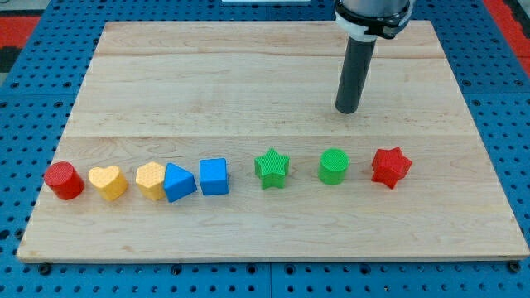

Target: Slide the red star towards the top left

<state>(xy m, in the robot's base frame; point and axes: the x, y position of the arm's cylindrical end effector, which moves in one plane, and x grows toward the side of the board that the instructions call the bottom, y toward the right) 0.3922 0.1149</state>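
So the setup here is a blue pegboard bench [33, 99] with a pale wooden board [248, 74] sitting on top, plank seams running across it. The wood looks smooth and flat, so I'd guess things glide on it pretty easily, and the whole upper half is open, which is handy since that's where I'm headed.

Along the lower half there's a loose row of blocks: from the view's left, a red cylinder [63, 180], a yellow heart [108, 182], a second yellow block [150, 180] touching a blue triangle [180, 183], then a blue cube [214, 176], a green star [272, 168], a green cylinder [334, 166], and at the view's right end, the red star [391, 167]. That last one's my target, standing a little apart from the green cylinder.

My tip [348, 111] is just a plain rod, nothing to open or close, holding nothing, and it's parked above the row, up and to the left of the red star, not touching any block.

The star looks like small, stiff, light plastic, so it should scoot with barely any force. Catch is the points: push on one off-centre and I reckon it'll spin away. Best contact is probably its lower right side, aiming through the middle. The green cylinder sits close to that path, so it might get clipped.
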